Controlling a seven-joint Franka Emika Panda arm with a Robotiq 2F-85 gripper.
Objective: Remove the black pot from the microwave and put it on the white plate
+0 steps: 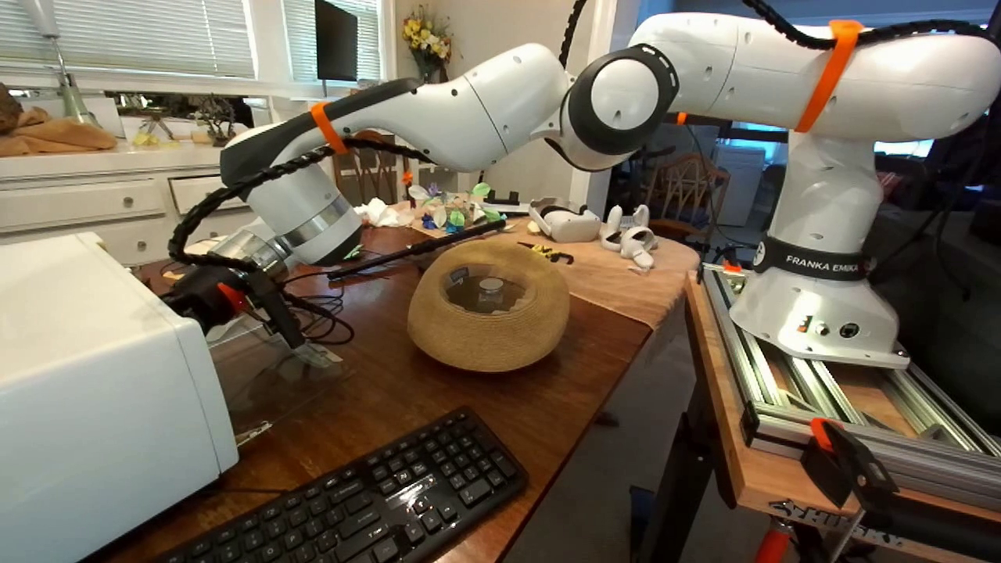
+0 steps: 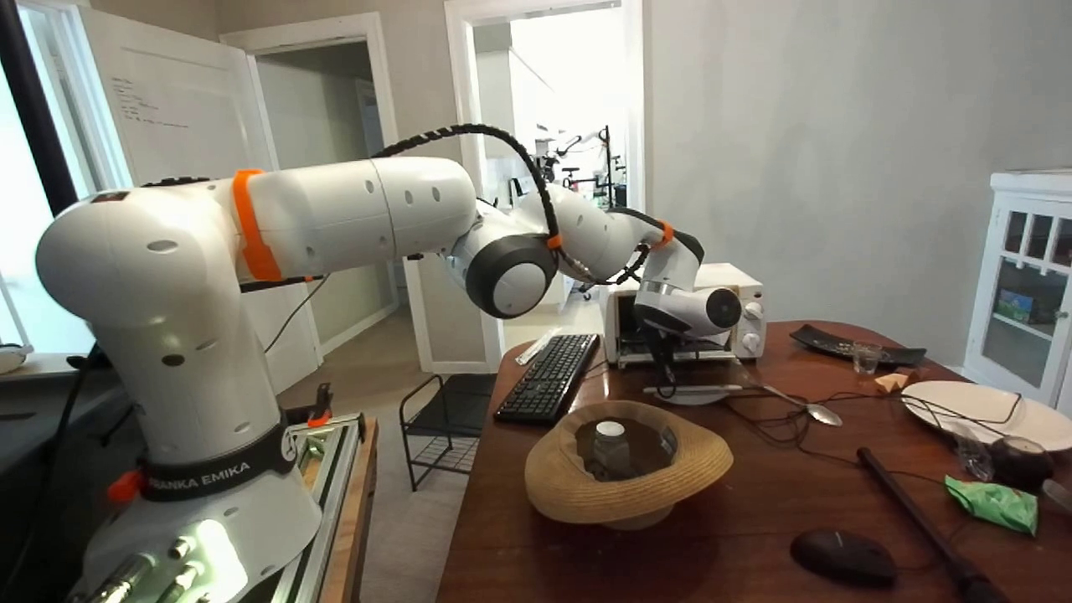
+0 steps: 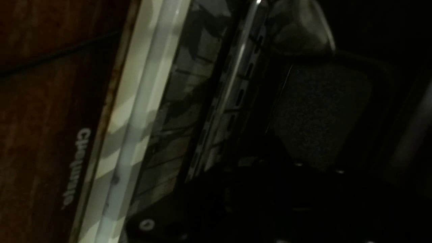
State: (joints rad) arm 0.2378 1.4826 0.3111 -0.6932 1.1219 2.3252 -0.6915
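Observation:
The white microwave, a small oven point(image 1: 117, 407), stands on the table with its glass door point(image 1: 293, 383) folded down. It also shows in an exterior view point(image 2: 749, 314). My gripper point(image 1: 191, 301) is at the oven's mouth, its fingertips hidden behind the oven's side. In the wrist view my gripper point(image 3: 256, 175) is a dark mass, so its fingers cannot be made out. That view looks into the dark oven, with a wire rack point(image 3: 233, 77) and a curved, greyish, shiny thing point(image 3: 300, 30) I cannot identify. I cannot make out the black pot. The white plate point(image 2: 1034, 419) lies at the table's far side.
A straw hat point(image 1: 485, 344) lies upturned on the table with a jar point(image 1: 491, 291) inside. A black keyboard point(image 1: 367, 508) lies in front of the oven. Cables, a spoon point(image 2: 825, 414), a black rod point(image 2: 909, 511), a mouse point(image 2: 842, 557) and a dark tray point(image 2: 837, 343) lie around.

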